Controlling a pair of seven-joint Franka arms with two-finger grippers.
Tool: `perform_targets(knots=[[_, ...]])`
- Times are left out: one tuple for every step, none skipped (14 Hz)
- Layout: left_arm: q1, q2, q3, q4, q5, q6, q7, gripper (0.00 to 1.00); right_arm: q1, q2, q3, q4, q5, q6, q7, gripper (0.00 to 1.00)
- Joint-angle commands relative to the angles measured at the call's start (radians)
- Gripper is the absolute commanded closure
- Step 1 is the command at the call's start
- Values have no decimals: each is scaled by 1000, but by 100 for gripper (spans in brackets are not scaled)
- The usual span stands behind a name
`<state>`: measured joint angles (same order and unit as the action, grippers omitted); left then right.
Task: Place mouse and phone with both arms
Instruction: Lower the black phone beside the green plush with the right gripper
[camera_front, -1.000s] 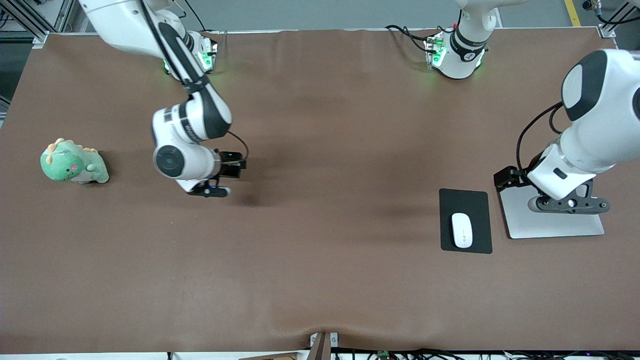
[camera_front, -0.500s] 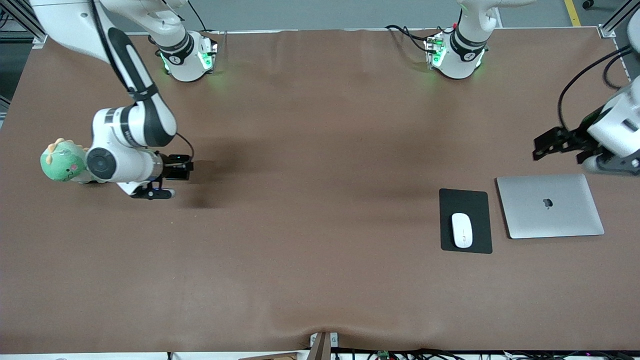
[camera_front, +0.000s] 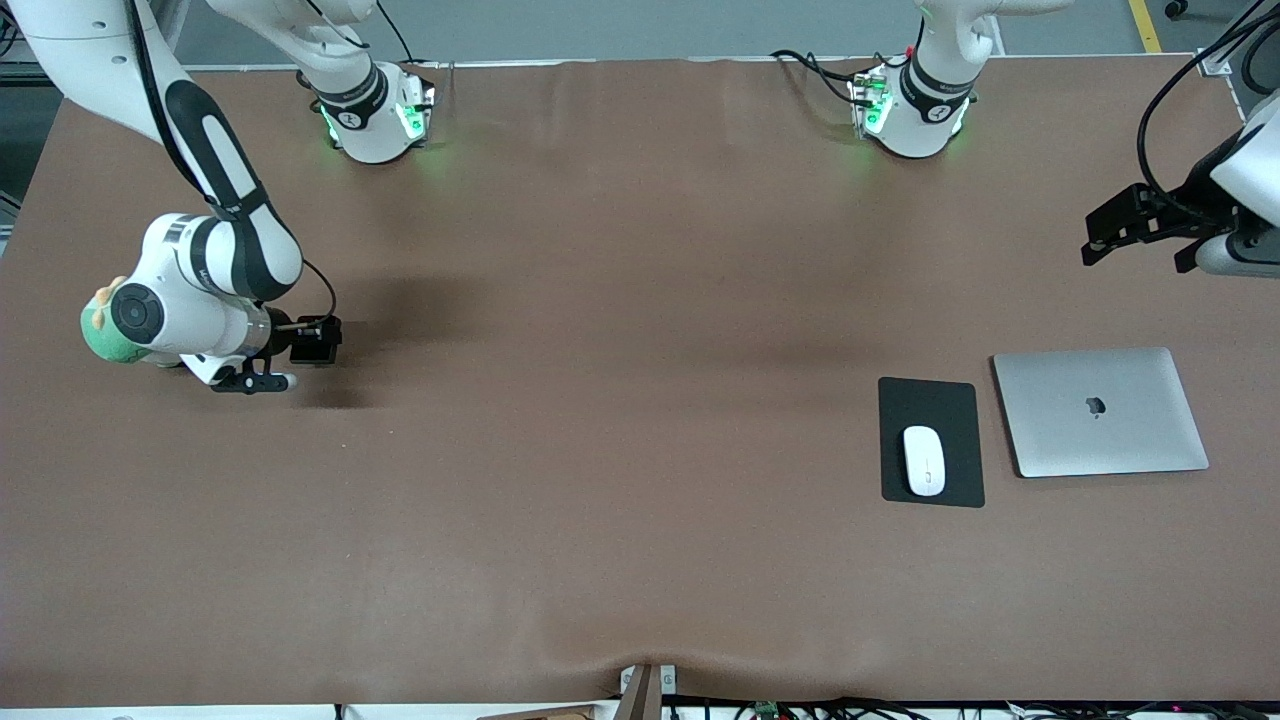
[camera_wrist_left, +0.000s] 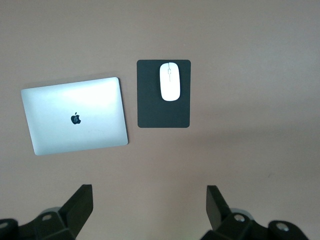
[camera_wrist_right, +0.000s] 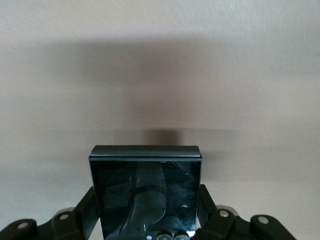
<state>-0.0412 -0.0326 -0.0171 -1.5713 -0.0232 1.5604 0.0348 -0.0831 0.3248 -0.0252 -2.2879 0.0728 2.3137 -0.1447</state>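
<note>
The white mouse (camera_front: 924, 460) lies on a black pad (camera_front: 931, 400) toward the left arm's end of the table; it also shows in the left wrist view (camera_wrist_left: 170, 81). My right gripper (camera_front: 256, 381) is shut on the black glossy phone (camera_wrist_right: 147, 192), held low over bare table beside a green plush toy. In the right wrist view the phone fills the gap of the right gripper (camera_wrist_right: 146, 210). My left gripper (camera_front: 1238, 256) is up at the table's edge, above the laptop's area. In its wrist view the left gripper (camera_wrist_left: 148, 210) is open and empty.
A closed silver laptop (camera_front: 1100, 412) lies beside the pad, toward the left arm's end; it shows in the left wrist view (camera_wrist_left: 75, 115) too. A green plush dinosaur (camera_front: 98, 338) sits at the right arm's end, partly hidden by the right arm.
The right arm has carried the phone toward its own end of the table, up to the plush toy. The left gripper has lifted off the laptop and drawn back toward the table's edge.
</note>
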Motion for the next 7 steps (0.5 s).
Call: perform_targets(knots=[[12, -32, 5, 1, -14, -26, -6, 0, -44, -15, 19, -59, -31, 73, -7, 100], [14, -35, 5, -1, -14, -26, -7, 0, -55, 2, 19, -62, -33, 93, -7, 100], [12, -35, 5, -1, -14, -28, -7, 0, -61, 13, 19, -62, -34, 101, -7, 100], [12, -35, 5, -1, -8, -28, -7, 0, -63, 17, 18, -61, -39, 108, -9, 100], [12, -35, 3, -3, -4, -28, -7, 0, -64, 25, 11, -61, -54, 124, -9, 100], [12, -35, 5, -4, -4, -28, -7, 0, -69, 36, 10, -61, -60, 139, -7, 100], [14, -35, 5, -4, -3, -26, -7, 0, -76, 49, 10, -61, -64, 150, -9, 100]])
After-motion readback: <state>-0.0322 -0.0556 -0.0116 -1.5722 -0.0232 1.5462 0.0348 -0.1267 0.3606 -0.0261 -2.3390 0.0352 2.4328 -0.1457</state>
